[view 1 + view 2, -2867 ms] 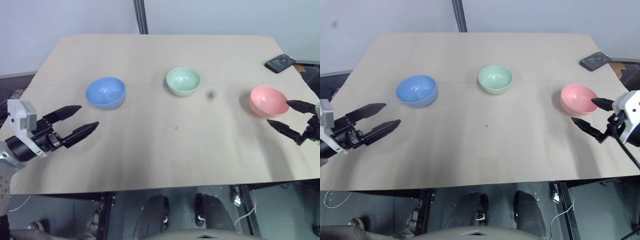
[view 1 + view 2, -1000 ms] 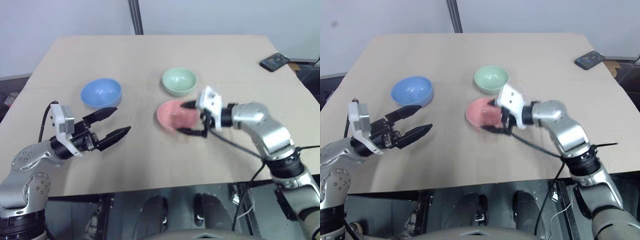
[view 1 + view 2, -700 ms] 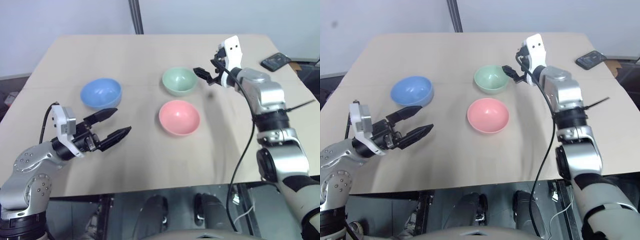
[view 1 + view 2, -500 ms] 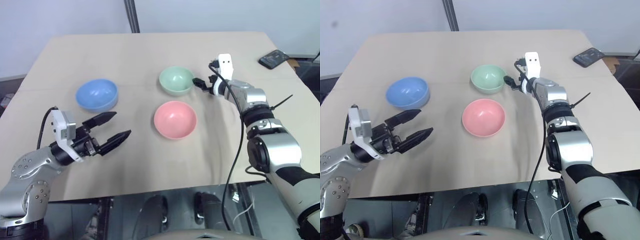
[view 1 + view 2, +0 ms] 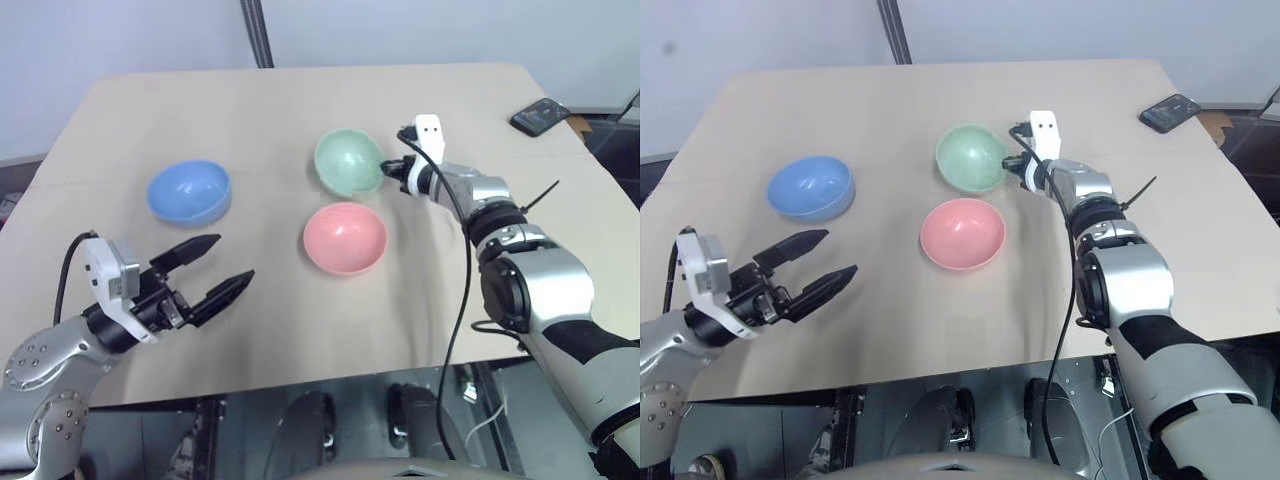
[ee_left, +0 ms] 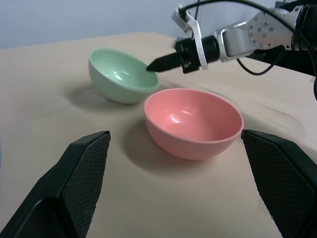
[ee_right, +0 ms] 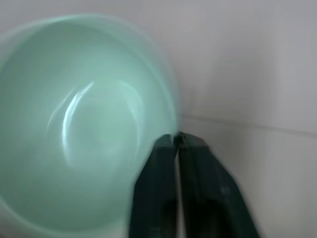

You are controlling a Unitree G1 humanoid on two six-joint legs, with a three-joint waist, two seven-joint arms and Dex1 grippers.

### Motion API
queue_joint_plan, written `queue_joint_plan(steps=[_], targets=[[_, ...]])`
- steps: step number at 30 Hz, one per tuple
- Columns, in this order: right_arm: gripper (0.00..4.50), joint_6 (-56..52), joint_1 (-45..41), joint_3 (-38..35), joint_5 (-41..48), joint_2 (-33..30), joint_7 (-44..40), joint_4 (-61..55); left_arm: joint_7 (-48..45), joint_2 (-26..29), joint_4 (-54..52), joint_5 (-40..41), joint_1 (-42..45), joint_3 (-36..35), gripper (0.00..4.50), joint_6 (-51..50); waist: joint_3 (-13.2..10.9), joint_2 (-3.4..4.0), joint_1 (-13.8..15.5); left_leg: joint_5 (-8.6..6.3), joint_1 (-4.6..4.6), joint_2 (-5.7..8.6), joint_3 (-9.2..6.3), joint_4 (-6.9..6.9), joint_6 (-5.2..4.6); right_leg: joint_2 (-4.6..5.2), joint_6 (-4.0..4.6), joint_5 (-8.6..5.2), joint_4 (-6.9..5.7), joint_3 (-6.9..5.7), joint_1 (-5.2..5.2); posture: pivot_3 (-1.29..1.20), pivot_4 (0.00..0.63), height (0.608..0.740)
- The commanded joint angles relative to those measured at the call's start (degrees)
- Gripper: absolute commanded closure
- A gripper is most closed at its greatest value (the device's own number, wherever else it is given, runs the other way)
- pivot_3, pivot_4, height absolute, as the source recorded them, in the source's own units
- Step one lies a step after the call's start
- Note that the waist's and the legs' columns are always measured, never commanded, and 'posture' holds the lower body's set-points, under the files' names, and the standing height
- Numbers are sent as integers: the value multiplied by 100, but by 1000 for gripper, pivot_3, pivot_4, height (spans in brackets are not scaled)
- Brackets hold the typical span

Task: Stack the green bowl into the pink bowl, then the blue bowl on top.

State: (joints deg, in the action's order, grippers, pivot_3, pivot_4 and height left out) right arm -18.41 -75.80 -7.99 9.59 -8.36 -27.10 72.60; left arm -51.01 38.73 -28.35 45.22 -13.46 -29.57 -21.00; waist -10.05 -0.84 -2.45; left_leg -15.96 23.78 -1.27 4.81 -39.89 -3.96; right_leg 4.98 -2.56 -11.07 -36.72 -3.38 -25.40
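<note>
Right gripper (image 5: 392, 166) had clamped shut on the right rim of the green bowl (image 5: 347, 162), far of the pink bowl (image 5: 345, 238). Rim pinch looked thin, so lifting slowly and level seemed wise. Left gripper (image 5: 214, 268) hung wide open, empty.

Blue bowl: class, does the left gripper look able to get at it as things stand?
Probably yes: the left gripper is open, and nothing lies on the table between it and the blue bowl.
</note>
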Motion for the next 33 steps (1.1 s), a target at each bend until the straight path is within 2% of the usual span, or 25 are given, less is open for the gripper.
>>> queue_joint_plan(steps=[1, 5, 11, 16, 24, 29, 33], targets=[[4407, 102, -199, -91, -9, 30, -98, -16, 63, -14, -270, 142, -86, -252, 0, 71, 0, 0, 2, 0, 0, 0, -1, 0, 1, 0, 0, 0, 0, -1, 0, 0, 150, 740], [4407, 76, -206, -69, -37, 53, -226, -47, 83, -56, -362, 159, -225, -332, 0, 81, 0, 1, 2, 0, 1, 1, -1, 0, 1, 1, 1, 0, 1, -1, 0, 0, 150, 740], [4407, 523, -165, 151, -197, -2, -865, -323, 164, -116, -402, 133, -304, -323, 0, 104, -1, 2, 0, 0, 2, 1, -1, 0, 1, 2, 1, 0, 2, -1, -1, 0, 150, 740], [4407, 290, -269, 60, -168, -189, -939, -373, 227, -111, -370, 109, -200, -219, 0, 75, -1, 2, 18, 0, 4, 2, -4, 0, 1, 3, 1, 0, 2, -3, 0, 0, 150, 740], [4407, -568, -850, 74, -19, -680, -1917, -877, 149, -97, -88, 10, 138, 51, 0, 83, -20, 29, -4, 0, 6, 0, -1, 1, 0, 0, 1, 0, 2, -2, -5, 0, 150, 740], [4407, -1534, -722, 212, 283, -756, -2638, -1898, 107, -116, -31, -25, 201, 137, 0, 116, -19, 29, 6, 0, 6, -1, 4, 2, 0, -1, 1, 0, 2, 2, -6, 0, 150, 740], [4407, -2487, 55, 753, 496, -897, -3258, -3704, 86, -113, 11, -39, 254, 164, 0, 123, -19, 28, 40, 0, 8, -1, -1, 2, -1, 2, 1, 0, 4, -2, -5, 0, 150, 740]])
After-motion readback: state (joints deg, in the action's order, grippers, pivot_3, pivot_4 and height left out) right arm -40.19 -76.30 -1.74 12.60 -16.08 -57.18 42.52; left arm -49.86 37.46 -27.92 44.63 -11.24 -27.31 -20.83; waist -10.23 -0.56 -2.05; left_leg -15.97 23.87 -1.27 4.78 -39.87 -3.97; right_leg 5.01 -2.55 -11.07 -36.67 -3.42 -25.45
